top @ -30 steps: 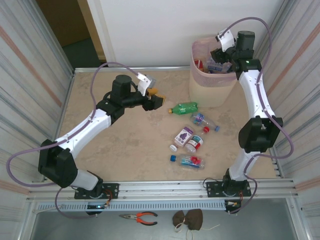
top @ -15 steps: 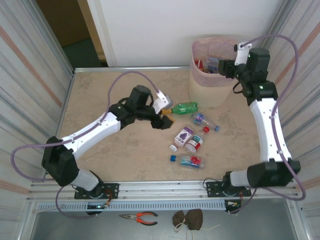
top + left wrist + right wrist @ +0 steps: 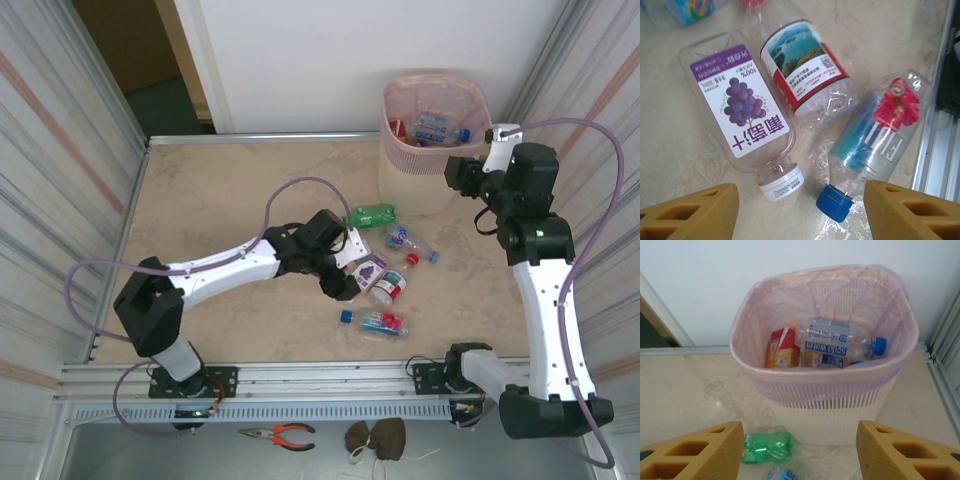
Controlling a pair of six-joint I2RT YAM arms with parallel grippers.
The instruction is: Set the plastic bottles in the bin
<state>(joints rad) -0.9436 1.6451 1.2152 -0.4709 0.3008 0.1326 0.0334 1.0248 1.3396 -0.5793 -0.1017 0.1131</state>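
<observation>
- Left end effector hovers wide open and empty over the grape-juice bottle, printed "100%", and the blue-capped Fiji bottle on the bench
- Right end effector, open and empty, faces the bin, which holds a "soda water" bottle
- Green bottle lies beside the bin

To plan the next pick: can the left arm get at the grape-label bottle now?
Probably yes: the left gripper hangs open just above the grape-label bottle, and nothing lies on top of it.

bin: far right on table | loose bottles: before bin
</observation>
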